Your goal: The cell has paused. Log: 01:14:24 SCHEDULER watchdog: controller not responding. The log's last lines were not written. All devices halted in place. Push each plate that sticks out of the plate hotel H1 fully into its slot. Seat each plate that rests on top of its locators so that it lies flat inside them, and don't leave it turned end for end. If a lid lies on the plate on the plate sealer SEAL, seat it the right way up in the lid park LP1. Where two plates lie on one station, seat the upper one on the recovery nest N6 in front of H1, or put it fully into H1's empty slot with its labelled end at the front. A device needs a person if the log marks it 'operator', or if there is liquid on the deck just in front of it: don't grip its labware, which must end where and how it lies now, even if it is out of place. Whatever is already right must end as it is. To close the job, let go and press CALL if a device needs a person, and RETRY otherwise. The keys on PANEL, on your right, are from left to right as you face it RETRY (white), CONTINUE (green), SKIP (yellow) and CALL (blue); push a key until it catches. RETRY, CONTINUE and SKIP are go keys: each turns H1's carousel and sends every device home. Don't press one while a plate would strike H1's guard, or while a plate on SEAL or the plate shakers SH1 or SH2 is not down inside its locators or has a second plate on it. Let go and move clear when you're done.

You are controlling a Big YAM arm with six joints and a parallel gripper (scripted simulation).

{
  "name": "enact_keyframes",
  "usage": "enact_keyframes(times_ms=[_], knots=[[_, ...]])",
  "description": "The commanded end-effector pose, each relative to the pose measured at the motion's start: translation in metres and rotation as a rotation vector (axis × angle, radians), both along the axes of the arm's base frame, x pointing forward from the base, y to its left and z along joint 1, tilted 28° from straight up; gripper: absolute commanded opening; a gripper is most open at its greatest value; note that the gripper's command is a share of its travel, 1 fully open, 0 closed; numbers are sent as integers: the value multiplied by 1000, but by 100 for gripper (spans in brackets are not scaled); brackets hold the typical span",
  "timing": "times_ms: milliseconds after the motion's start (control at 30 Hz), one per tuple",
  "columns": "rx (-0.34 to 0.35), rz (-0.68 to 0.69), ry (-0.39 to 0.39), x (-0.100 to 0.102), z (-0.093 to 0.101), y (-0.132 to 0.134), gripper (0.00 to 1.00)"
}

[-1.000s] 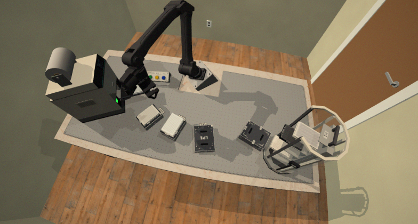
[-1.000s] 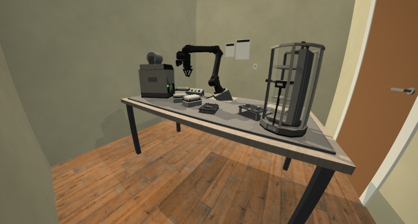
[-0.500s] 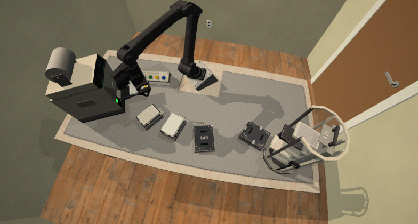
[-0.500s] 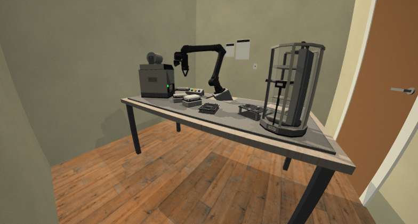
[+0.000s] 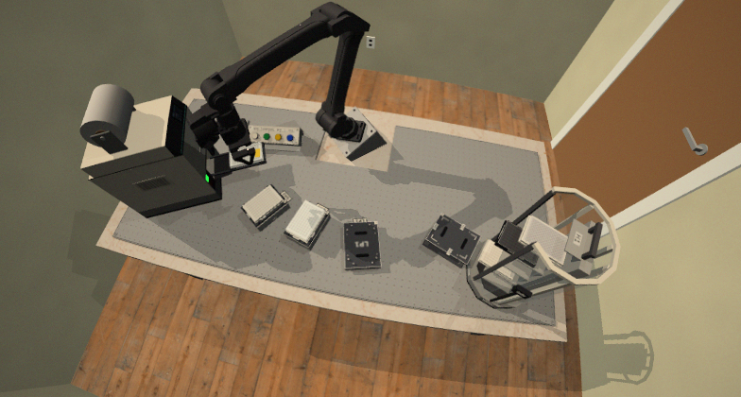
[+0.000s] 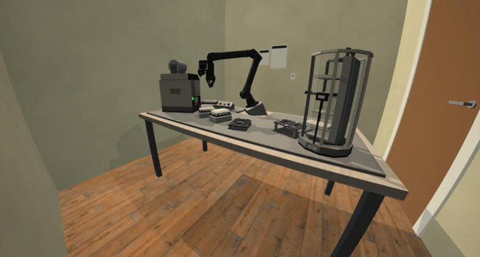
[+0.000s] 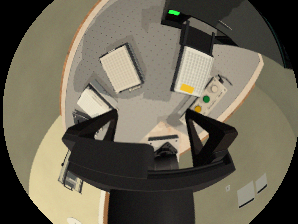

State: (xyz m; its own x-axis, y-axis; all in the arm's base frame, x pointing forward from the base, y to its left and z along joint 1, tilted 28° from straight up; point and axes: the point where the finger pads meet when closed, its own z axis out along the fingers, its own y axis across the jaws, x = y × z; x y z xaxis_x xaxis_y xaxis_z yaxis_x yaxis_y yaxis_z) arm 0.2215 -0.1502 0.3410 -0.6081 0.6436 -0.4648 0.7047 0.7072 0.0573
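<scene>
1. The pincer (image 5: 241,154) hung wide apart and empty, high above the SEAL plate (image 7: 192,70).
2. Below it, that plate looked untouched; nothing appeared gripped, so every step seemingly remained.

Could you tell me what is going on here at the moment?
The arm's open, empty gripper hovers high above the plate on the sealer's tray, beside the sealer and the key panel. Two more plates sit on the shakers. The lid park and recovery nest hold nothing.
</scene>
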Motion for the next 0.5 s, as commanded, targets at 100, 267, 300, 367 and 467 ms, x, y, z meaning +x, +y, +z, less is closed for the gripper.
enact_keyframes(times_ms=[100,267,300,367,467], knots=[[-49,21,-39,3,32,-30,100],[-51,20,-37,-1,33,-40,100],[-52,20,-37,-2,34,-43,100],[-53,20,-36,-4,35,-50,100],[-55,20,-34,-8,37,-59,100]])
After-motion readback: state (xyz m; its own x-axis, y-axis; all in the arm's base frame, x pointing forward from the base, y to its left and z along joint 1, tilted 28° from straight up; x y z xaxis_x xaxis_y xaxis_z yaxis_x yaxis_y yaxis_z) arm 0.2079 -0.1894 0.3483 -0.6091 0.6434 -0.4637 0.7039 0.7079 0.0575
